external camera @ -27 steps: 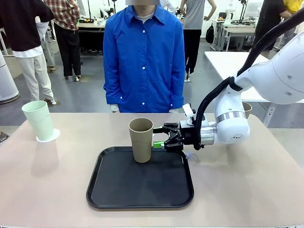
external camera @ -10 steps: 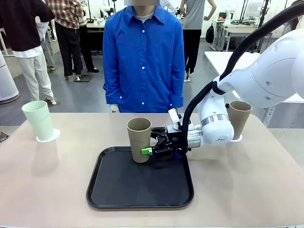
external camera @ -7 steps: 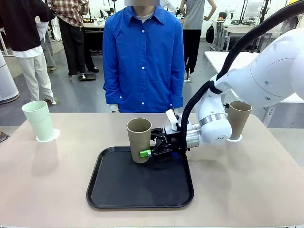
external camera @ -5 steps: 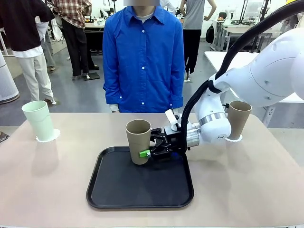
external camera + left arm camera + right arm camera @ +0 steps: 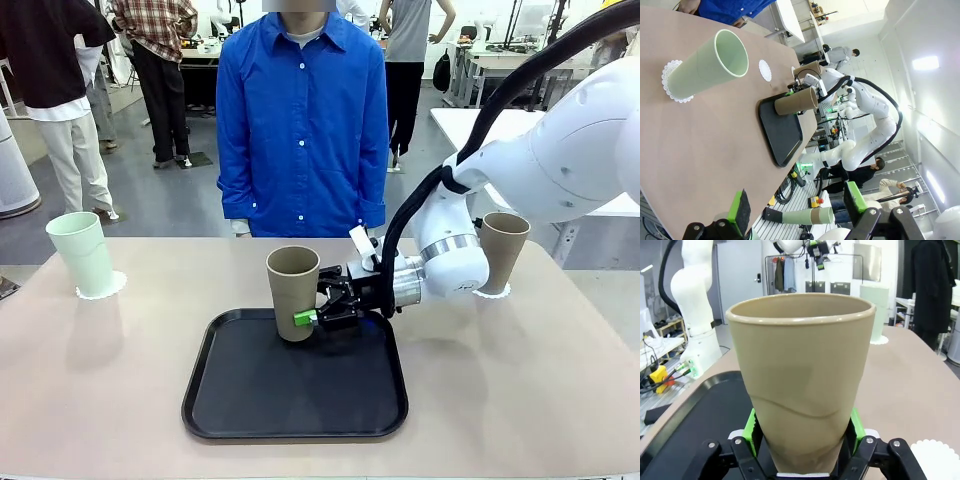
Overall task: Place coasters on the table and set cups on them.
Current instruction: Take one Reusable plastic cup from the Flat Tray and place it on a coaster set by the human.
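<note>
A brownish-taupe cup (image 5: 293, 293) stands slightly tilted at the far edge of the black tray (image 5: 295, 400), and my right gripper (image 5: 311, 318) is shut on its lower part from the right. In the right wrist view the green pads (image 5: 754, 428) press both sides of this cup (image 5: 802, 370), whose wall is dented. The mint cup (image 5: 83, 253) stands on a coaster (image 5: 103, 288) at the table's far left. A second taupe cup (image 5: 502, 250) stands on a coaster (image 5: 492, 292) at the right. An empty coaster (image 5: 764, 70) lies on the table (image 5: 520, 400). My left gripper (image 5: 796, 210) is open, holding nothing.
A person in a blue shirt (image 5: 302, 120) stands at the far side of the table, hands partly in sight at the table's edge. The right arm (image 5: 540, 170) reaches in over the table's right half. Other people and white tables are farther back.
My right gripper moved left from beside the taupe cup and shut on its lower part. The cup has tipped slightly and shifted a little.
</note>
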